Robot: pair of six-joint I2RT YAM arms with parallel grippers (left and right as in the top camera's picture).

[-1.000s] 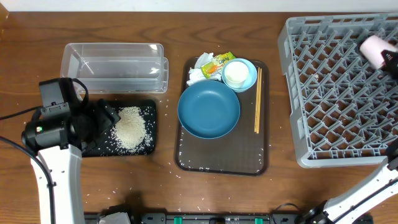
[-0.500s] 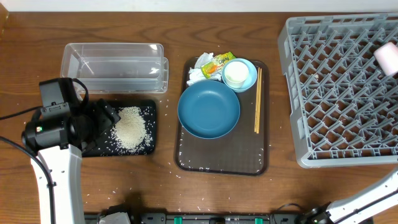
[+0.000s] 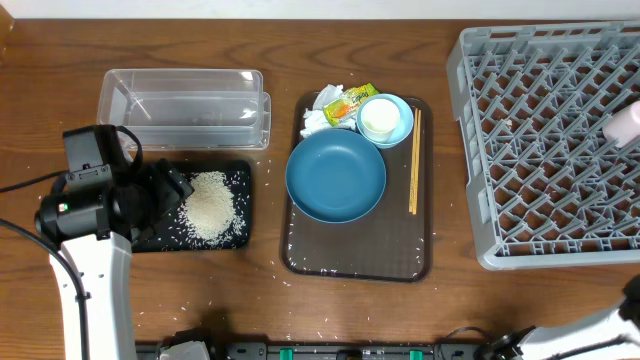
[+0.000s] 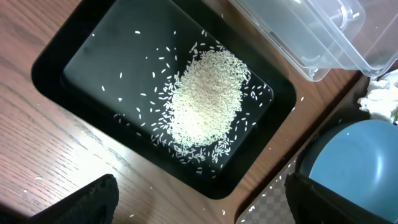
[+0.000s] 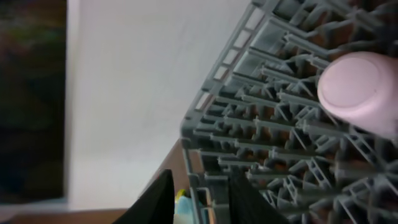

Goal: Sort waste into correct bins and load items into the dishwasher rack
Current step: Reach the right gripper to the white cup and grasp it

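Pink cup (image 3: 628, 122) is wedged between pegs at rack (image 3: 468, 60) right edge, so rolling is prevented. Right gripper (image 5: 200, 198) and left gripper (image 4: 211, 202) are parted, empty.

Plastic rack (image 3: 540, 140), wooden table (image 3: 470, 315)

Pink cup (image 5: 357, 90) amid grey rack (image 5: 261, 143) pegs; right gripper (image 5: 200, 202) parted, empty, well clear

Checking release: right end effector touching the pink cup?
Apart. Right wrist view: pink cup rests on the rack, clear of the right end effector.
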